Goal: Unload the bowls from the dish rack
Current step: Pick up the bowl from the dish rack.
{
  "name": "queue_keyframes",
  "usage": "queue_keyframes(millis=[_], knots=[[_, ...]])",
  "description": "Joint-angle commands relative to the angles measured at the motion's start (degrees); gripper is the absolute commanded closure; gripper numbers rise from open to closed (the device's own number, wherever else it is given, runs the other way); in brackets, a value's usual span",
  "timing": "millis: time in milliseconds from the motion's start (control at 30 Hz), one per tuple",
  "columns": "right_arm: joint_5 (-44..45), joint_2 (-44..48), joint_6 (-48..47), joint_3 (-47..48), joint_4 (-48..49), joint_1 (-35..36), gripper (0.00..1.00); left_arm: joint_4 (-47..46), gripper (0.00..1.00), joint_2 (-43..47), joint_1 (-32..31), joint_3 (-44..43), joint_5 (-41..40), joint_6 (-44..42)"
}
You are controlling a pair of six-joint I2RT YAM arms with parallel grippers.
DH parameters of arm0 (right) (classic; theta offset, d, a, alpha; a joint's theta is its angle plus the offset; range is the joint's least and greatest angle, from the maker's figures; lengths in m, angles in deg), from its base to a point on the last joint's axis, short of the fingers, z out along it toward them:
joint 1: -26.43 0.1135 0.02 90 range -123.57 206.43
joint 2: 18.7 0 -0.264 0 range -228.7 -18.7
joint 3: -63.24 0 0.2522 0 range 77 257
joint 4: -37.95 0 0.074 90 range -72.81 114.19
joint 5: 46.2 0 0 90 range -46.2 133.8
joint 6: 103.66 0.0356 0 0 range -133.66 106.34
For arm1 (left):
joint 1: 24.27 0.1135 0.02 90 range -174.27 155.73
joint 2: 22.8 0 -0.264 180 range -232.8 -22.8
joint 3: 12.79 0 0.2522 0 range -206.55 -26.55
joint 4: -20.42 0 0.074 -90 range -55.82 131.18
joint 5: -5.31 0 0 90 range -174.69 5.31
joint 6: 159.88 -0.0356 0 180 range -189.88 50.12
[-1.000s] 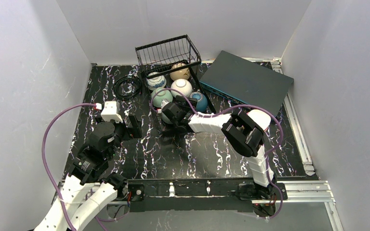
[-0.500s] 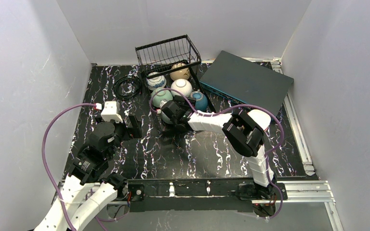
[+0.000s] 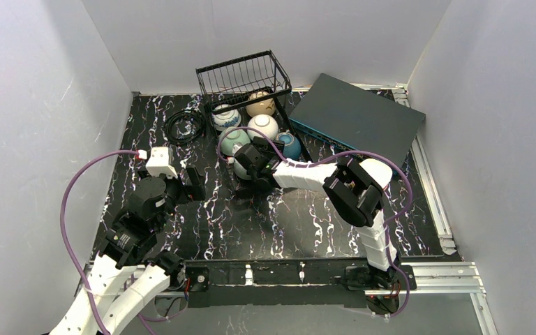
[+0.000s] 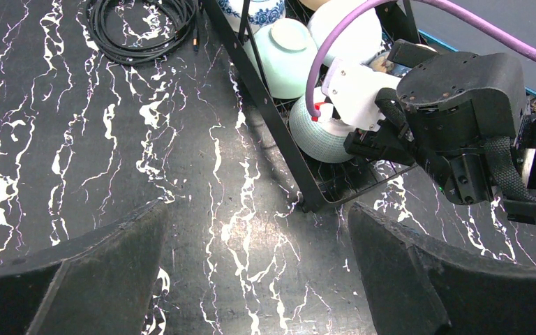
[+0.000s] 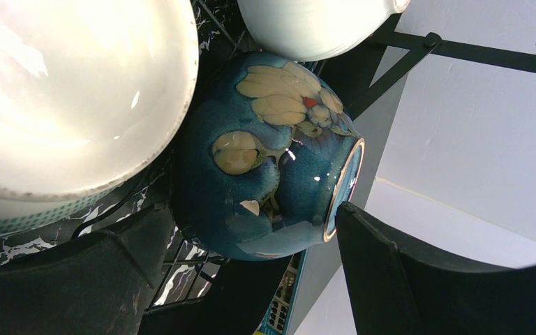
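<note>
Right gripper spread wide inside the rack, upper middle of the top view, teal bowl lying between its fingers. Left gripper wide over bare counter, lower left.

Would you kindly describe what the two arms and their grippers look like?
Both are white shells with black joints. Purple cables loop along the left arm and the right arm. The left gripper and right gripper carry broad black wedge-shaped fingers.

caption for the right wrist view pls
Open right gripper framing a dark teal bowl in the dish rack, white bowl alongside.
</note>
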Motion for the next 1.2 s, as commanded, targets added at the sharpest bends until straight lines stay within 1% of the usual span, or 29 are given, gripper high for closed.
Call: queue_keyframes(millis=[0,233,333,433,500,667,1167], knots=[[6.38,3.89,-1.65,3.61,3.36,-3.2,0.09,-0.36,0.02,0.43,0.38,0.38,-1.18,-0.51],[8.68,4.71,-2.76,2.46,7.39,-3.18,0.11,-0.36,0.02,0.51,0.38,0.38,-1.26,-0.51],[8.98,4.91,-2.86,1.98,8.54,-3.17,0.1,-0.38,0.02,0.52,0.38,0.38,-1.26,-0.5],[8.7,4.47,-3.17,1.81,8.59,-3.21,0.07,-0.43,0.02,0.52,0.38,0.38,-1.29,-0.45],[8.51,4.08,-3.34,2.05,8.25,-3.23,0.06,-0.4,0.02,0.52,0.34,0.38,-1.28,-0.5],[5.82,3.24,-1.35,3.41,4.47,-3.57,0.04,-0.47,0.02,0.52,0.38,0.39,-1.27,-0.45],[-2.67,2.21,3.68,6.59,-4.87,-3.67,0.04,-0.56,0.02,0.34,0.34,0.47,-1.09,-0.49]])
